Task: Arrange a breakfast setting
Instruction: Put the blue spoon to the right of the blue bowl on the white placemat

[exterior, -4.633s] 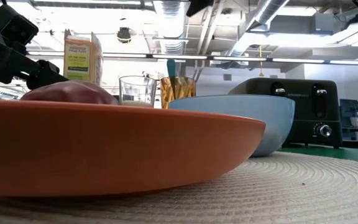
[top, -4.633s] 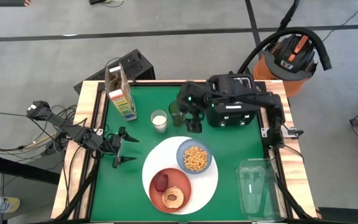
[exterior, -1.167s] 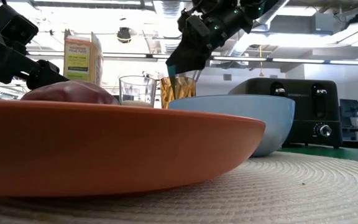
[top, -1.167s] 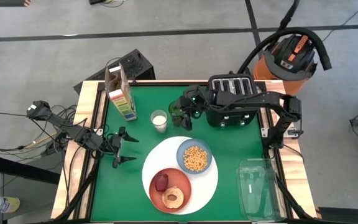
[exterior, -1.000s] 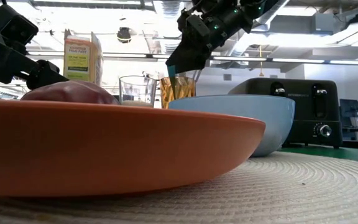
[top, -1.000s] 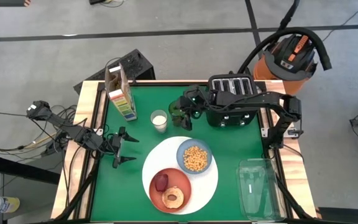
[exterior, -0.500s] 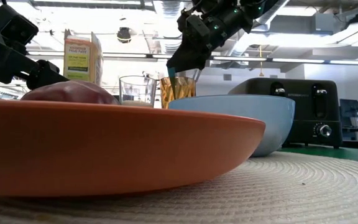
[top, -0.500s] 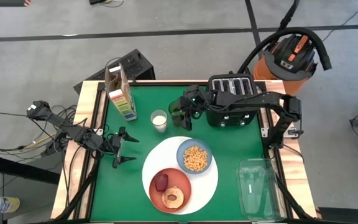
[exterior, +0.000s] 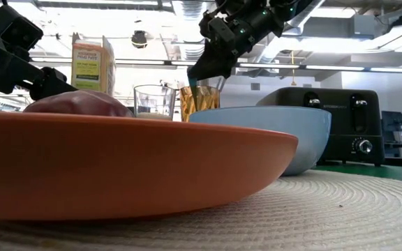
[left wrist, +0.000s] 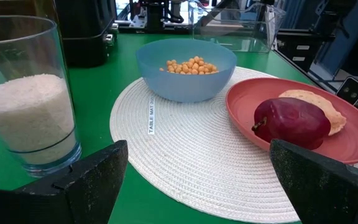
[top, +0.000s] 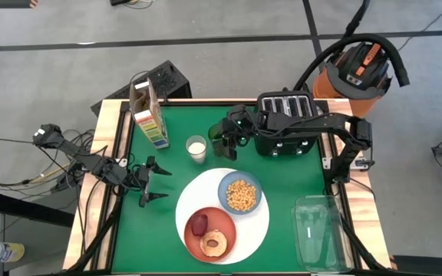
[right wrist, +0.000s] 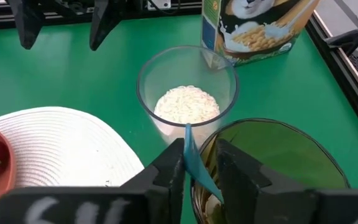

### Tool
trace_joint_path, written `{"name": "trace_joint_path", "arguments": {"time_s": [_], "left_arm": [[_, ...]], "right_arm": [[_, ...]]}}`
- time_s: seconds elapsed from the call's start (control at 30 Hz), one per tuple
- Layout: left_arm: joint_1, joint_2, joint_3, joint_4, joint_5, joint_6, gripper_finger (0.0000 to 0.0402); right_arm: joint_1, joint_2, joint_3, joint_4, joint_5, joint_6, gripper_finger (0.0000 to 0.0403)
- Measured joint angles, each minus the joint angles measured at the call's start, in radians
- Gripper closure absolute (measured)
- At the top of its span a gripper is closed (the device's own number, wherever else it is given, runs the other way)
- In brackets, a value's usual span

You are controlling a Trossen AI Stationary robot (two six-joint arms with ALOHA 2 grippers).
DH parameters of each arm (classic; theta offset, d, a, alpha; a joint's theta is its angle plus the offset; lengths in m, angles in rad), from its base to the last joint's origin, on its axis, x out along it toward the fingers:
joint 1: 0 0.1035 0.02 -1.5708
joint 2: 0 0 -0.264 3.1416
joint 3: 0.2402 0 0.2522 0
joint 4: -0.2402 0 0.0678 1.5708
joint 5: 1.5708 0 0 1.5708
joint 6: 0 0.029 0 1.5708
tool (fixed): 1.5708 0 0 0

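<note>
Mat point(top: 258, 226), orange-red plate point(top: 222, 222) and bowl point(top: 240, 195) already set together on the bench, only the spoon point(right wrist: 196, 163) left, upright between the right gripper's fingers over the green glass point(right wrist: 272, 155); left gripper point(top: 153, 182) idle, spread.

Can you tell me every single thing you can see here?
Table: one, green.
Mat: one, white, round, front middle.
Plate: one, orange-red, on mat, holding apple and bagel.
Bowl: one, light blue, on mat, cereal inside.
Spoon: one, blue handle, in green glass.
Clear glass: one, white grains inside.
Cereal box: one, back left.
Toaster: one, black.
Container: one, clear, front right.
Left gripper: open, left edge.
Right gripper: part open around spoon.
</note>
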Motion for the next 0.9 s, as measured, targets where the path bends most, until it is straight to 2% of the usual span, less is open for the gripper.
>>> {"name": "trace_joint_path", "arguments": {"time_s": [0.53,0.9], "left_arm": [[0.000,0.000,0.000,0.000,0.000,0.000,0.0023],[0.000,0.000,0.000,0.000,0.000,0.000,0.0023]], "right_arm": [[0.000,0.000,0.000,-0.002,0.026,0.011,0.0361],[-0.001,0.000,0.000,-0.002,0.026,0.013,0.0362]]}}
